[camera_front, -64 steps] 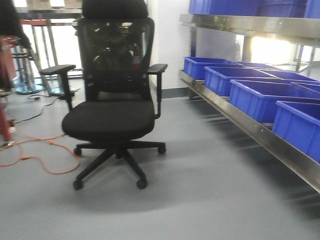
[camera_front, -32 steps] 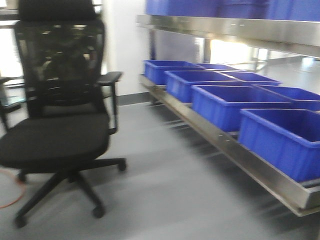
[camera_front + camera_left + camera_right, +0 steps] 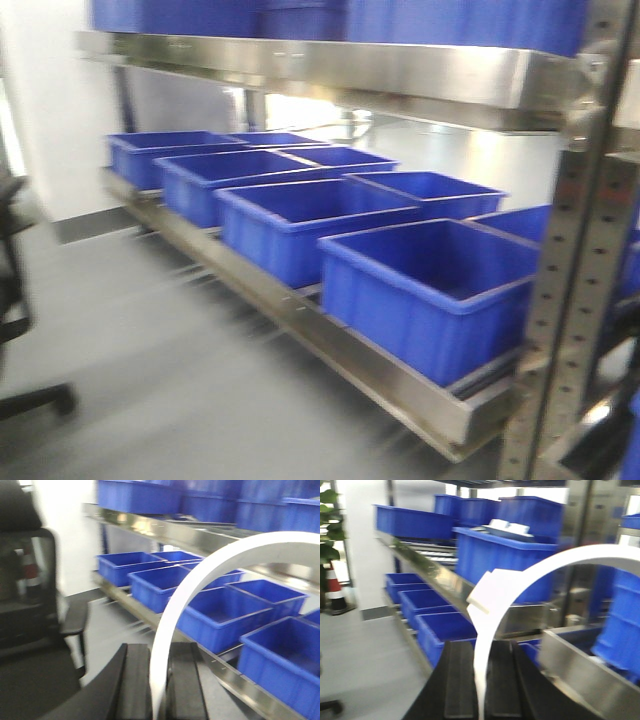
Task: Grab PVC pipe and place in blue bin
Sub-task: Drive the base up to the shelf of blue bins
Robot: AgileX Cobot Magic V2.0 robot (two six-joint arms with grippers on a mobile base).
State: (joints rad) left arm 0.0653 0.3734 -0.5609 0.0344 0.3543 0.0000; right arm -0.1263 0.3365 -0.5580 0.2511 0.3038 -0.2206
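The left gripper (image 3: 160,652) is closed, and a white arc passes in front of the black fingers (image 3: 137,680) and sweeps up and to the right, out of the left wrist view. The right gripper (image 3: 480,650) is clamped on a white piece of PVC pipe, whose squared end (image 3: 487,592) stands just above the fingertips, behind the arc. Whether the left wrist view shows part of this same piece, another piece or no pipe at all cannot be told for certain. The pipe does not touch a bin or the rack. In the front view, a row of open blue bins stands on the lower steel shelf (image 3: 350,350), the nearest blue bin (image 3: 420,310) just beside the perforated upright post (image 3: 575,300), with an upper shelf (image 3: 400,75) overhead. The bins face upward with no lids, so a drop from above is possible, though the upper shelf limits clearance. An office chair (image 3: 30,605) sits to the left. All views are blurred, which suggests the base is in motion. The placing step is not yet done.
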